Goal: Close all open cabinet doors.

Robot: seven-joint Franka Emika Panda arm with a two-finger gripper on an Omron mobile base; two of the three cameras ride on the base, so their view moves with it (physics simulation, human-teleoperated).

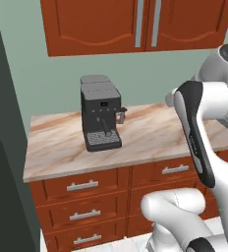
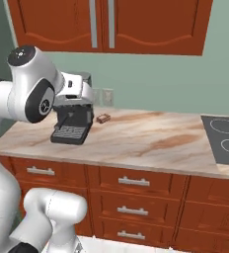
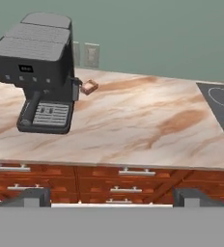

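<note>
Two fingertips: the gripper point(image 3: 111, 197) is showing spread tips, gripping nothing, hanging before the drawers.
Doors: tall reddish-brown wooden cabinet doors point(image 1: 94, 24) are hanging above, seemingly flush; only their lower parts are showing.
Handling: probably rigid, hinged, swinging easily; pushing the panel or the long grey bar handles point(image 1: 139, 24) is looking best.
Worktop: the marbled beige worktop point(image 3: 133, 130) is carrying a dark grey espresso machine point(image 3: 41, 72).
Room: a grey-green wall is backing it.

Marble-look countertop point(image 3: 133, 125) carries a dark espresso machine point(image 3: 39, 72), a small brown block point(image 3: 89, 87) just beside it, and a black cooktop point(image 3: 222, 108) at the far end.
</note>
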